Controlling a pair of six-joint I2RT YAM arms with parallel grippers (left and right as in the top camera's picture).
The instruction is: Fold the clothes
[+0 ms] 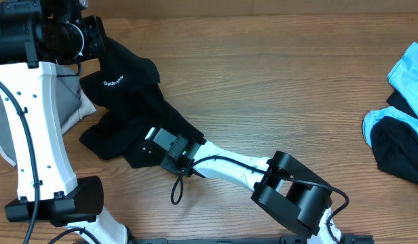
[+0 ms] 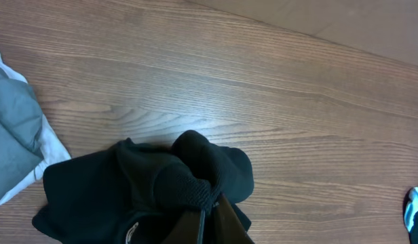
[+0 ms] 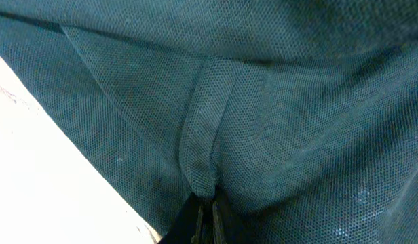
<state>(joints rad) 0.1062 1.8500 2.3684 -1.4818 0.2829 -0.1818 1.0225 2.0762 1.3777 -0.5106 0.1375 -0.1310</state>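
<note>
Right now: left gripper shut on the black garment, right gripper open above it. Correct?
No: the right gripper is also shut, pinching a fold of the black garment, per the right wrist view. Left gripper is shut on it, as stated.

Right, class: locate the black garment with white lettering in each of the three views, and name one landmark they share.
Overhead: black garment left of centre, lettering visible.
Left wrist: bunched at bottom centre.
Right wrist: fills almost the whole frame.
Landmark: grey-and-white garment beside it, in overhead and left wrist only.
</note>
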